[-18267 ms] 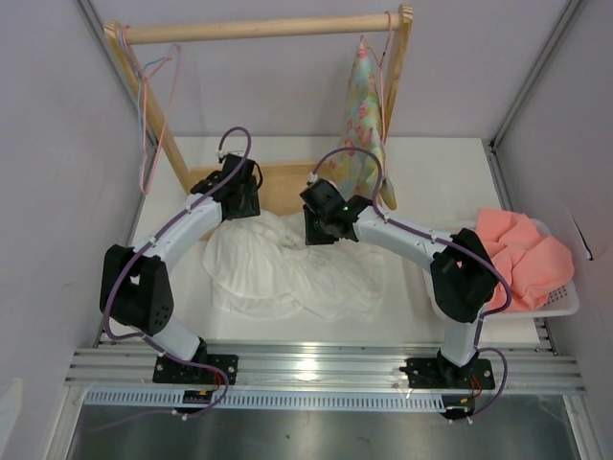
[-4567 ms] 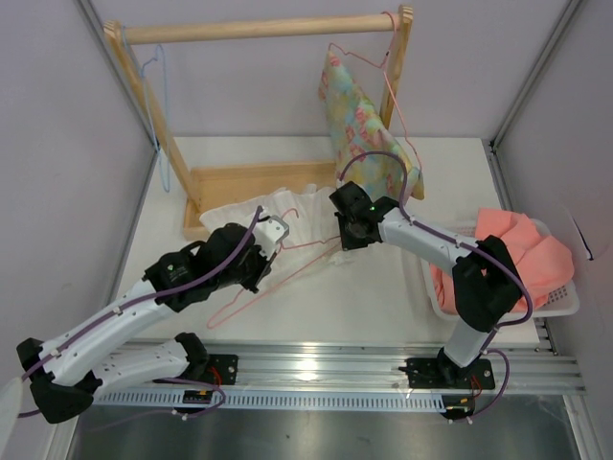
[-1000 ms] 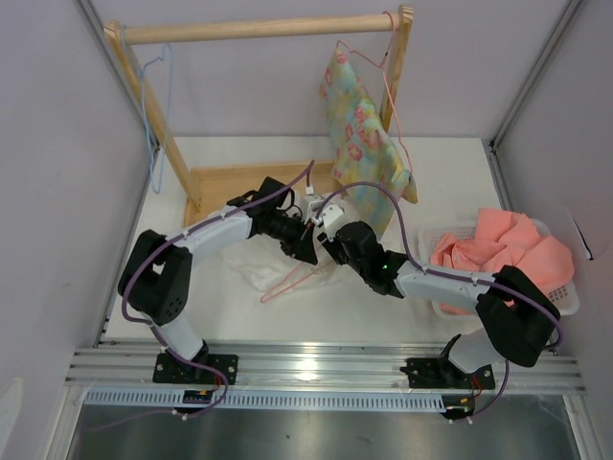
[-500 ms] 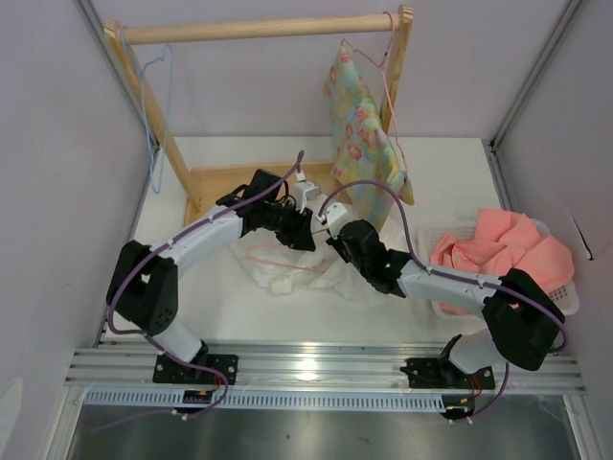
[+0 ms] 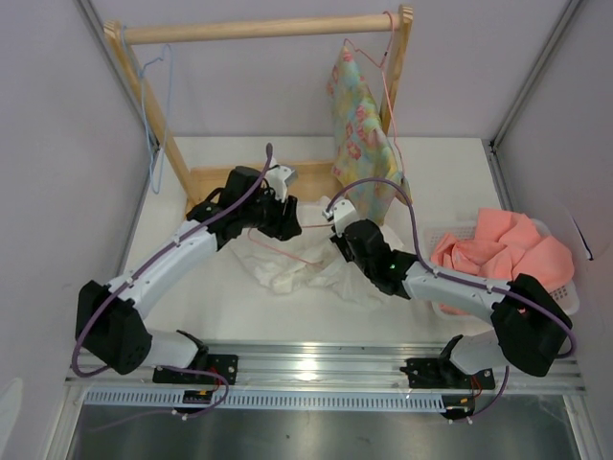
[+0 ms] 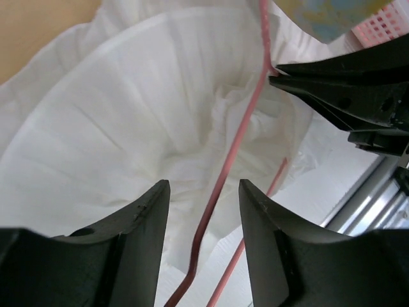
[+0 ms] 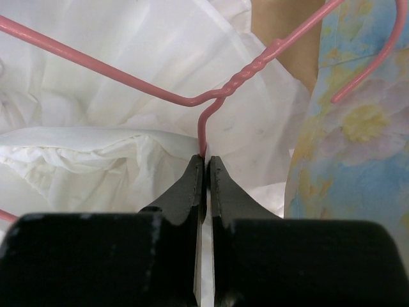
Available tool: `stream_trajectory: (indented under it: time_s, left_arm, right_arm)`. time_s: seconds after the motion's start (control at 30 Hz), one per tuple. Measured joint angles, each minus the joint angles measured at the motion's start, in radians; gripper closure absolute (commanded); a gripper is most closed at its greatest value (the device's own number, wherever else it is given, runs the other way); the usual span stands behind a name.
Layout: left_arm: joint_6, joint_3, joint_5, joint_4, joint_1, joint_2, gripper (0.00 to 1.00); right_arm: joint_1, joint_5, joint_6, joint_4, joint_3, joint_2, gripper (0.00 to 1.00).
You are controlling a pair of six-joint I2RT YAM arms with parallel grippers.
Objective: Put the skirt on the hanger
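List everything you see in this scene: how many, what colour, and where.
skirt: one, white, bunched on the table between the arms
hanger: one, pink wire, lying over the skirt
floral garment: one, pastel, hanging at the rack's right end
second hanger: one, pink, carrying the floral garment
blue hanger: one, light blue, rack's left end
rack: one, wooden, far side
cloth: one, salmon pink, in the basket
basket: one, white, right edge
table: one, white
left gripper: black, open, straddling the hanger wire
right gripper: black, shut on the hanger
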Motion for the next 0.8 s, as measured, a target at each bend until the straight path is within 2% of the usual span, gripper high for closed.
stream_trajectory:
  time_s: [0.1, 0.23, 0.33, 0.6, 0.73, 0.8]
  left_arm:
    - [-0.028, -0.004, -0.072, -0.010, 0.009, -0.064, 0.41]
    - [-0.065, -0.003, -0.169, -0.011, 0.030, -0.180, 0.40]
    - [-0.104, 0.010, -0.286, -0.022, 0.044, -0.258, 0.37]
    - [-0.267, -0.053, -0.539, -0.068, 0.084, -0.494, 0.47]
    - [-0.384, -0.199, -0.566, -0.106, 0.086, -0.600, 0.55]
    - [-0.447, -0.282, -0.556, -0.116, 0.087, -0.637, 0.53]
  right_arm:
    - [0.000, 0.000, 0.006, -0.002, -0.006, -0.008, 1.00]
    - [0.010, 0.016, 0.015, -0.008, -0.013, -0.026, 1.00]
    - [0.021, 0.033, 0.018, -0.013, -0.013, -0.027, 1.00]
    - [0.047, 0.087, 0.020, -0.037, -0.012, -0.001, 1.00]
    - [0.048, 0.109, 0.026, -0.070, 0.003, 0.030, 1.00]
    - [0.048, 0.116, 0.031, -0.078, 0.009, 0.037, 1.00]
